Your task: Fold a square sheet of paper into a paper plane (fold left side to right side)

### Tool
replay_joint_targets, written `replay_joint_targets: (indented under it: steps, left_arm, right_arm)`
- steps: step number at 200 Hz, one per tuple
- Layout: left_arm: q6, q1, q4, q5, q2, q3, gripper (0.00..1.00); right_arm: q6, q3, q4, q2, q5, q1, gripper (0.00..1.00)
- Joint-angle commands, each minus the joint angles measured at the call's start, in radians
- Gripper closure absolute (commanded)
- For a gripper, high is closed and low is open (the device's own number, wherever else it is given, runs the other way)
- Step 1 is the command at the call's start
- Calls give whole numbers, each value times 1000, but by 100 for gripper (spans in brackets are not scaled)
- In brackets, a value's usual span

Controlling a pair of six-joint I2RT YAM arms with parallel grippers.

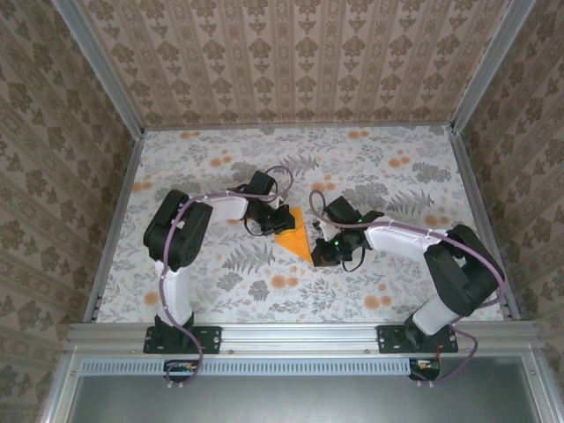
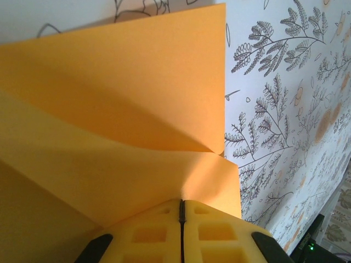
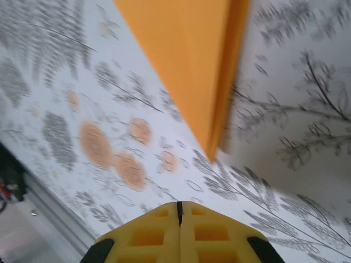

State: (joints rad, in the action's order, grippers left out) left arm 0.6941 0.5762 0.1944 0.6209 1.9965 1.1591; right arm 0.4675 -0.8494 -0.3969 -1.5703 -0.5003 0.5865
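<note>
The bright orange sheet of paper (image 1: 295, 236) lies mid-table, folded into a pointed wedge with its tip toward the near side. In the left wrist view the paper (image 2: 137, 98) shows layered flaps and a crease that runs straight out of the jaw tips. My left gripper (image 1: 276, 220) (image 2: 181, 204) is shut on the paper's left edge. My right gripper (image 1: 317, 254) (image 3: 179, 205) is shut with nothing between its pads, just short of the paper's pointed tip (image 3: 211, 148). The right wrist view is blurred.
The table has a grey floral cloth (image 1: 220, 176) with small orange flower prints. Patterned walls (image 1: 291, 62) close it in at the back and sides, and a metal rail (image 1: 300, 335) runs along the near edge. Both arms reach inward and nearly meet at the paper.
</note>
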Motion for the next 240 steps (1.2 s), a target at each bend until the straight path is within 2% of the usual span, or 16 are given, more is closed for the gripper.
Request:
replay_joint_targets:
  steps: [1,41,115,133,172,213,240]
  left_arm:
    - [-27,-12,76,-101,40,-7,93]
    - [-26,-9,77,-98,38,-3,93]
    - [-30,-6,71,-83,22,12,90]
    - [-63,-6,47,-78,-19,11,86]
    - [-111,-4,-17,-78,-146,-57,82]
    - [-74,31,-129,51,-168,-137,90]
    - [-55,60,-143,72,-147,-154,94]
  right_arm:
    - [49,-52,95,-32,-43,-10,96]
    - [77,-118,176,-161,36,-25,95]
    - [57,-112,108,-267,90,-29,96]
    - [47,-107,73,-288,112,-30,100]
    - [36,-102,38,-296,159,-30,100]
    - [30,-118,36,-311,158,-30,100]
    - [26,-118,32,-314,160,-30,100]
